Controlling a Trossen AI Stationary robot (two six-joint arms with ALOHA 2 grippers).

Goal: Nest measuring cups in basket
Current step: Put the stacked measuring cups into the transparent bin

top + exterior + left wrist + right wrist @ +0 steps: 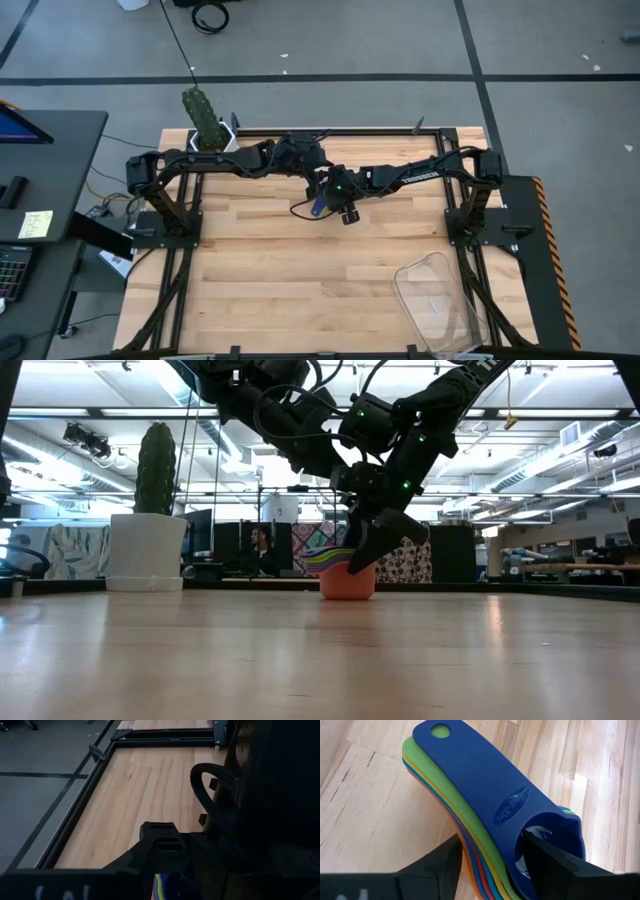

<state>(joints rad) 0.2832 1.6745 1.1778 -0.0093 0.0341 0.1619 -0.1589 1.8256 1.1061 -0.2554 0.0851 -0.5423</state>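
Right now the measuring cups [490, 815] sit nested in one stack on the wooden table [260, 270], near its far-middle part, with the orange cup [347, 582] at the bottom resting on the boards and the dark blue cup [505, 805] on top; green, yellow, red and lighter blue handles fan out beneath it. The right gripper [490, 865] is down at this stack, its two dark fingers [555, 862] spread on either side of the stacked handles, one finger reaching into the bowl of the dark blue cup; whether the pads actually press the plastic cannot be told. From the low view the same gripper [375, 545] hangs just over the rim of the stack. The left gripper [318, 178] is just beside the right arm's wrist, above the table's far-middle part, and its dark fingers show at the bottom of its own wrist view. The clear basket [432, 298] lies well apart from the cups, at the near right corner of the table. A cactus in a white pot [147, 540] stands at the far left corner.
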